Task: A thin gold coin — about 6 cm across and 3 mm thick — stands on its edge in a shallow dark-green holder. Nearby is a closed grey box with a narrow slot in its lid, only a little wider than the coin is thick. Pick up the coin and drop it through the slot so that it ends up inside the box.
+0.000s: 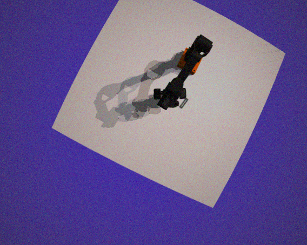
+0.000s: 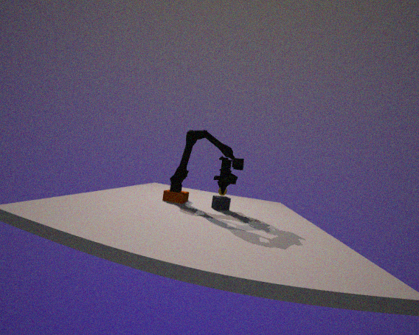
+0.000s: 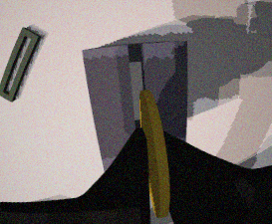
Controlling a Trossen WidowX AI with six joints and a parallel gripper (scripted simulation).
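- Bench (image 2: 97,225): pale slab carrying everything listed.
- Arm (image 2: 187,155): black, on an orange base (image 2: 175,196) near the far edge.
- Grey box (image 3: 128,88): slotted lid, directly beneath the hand.
- Hand (image 3: 150,180): clamped on the coin.
- Gold coin (image 3: 154,154): edge-on, above the slot.
- Green holder (image 3: 19,63): vacant, beside the box.

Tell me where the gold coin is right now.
In the wrist view the gold coin is held on edge in the pincer, above the grey box near its slot; the green holder lies off to the left.

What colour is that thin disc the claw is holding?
Gold; the coin shows best in the wrist view.
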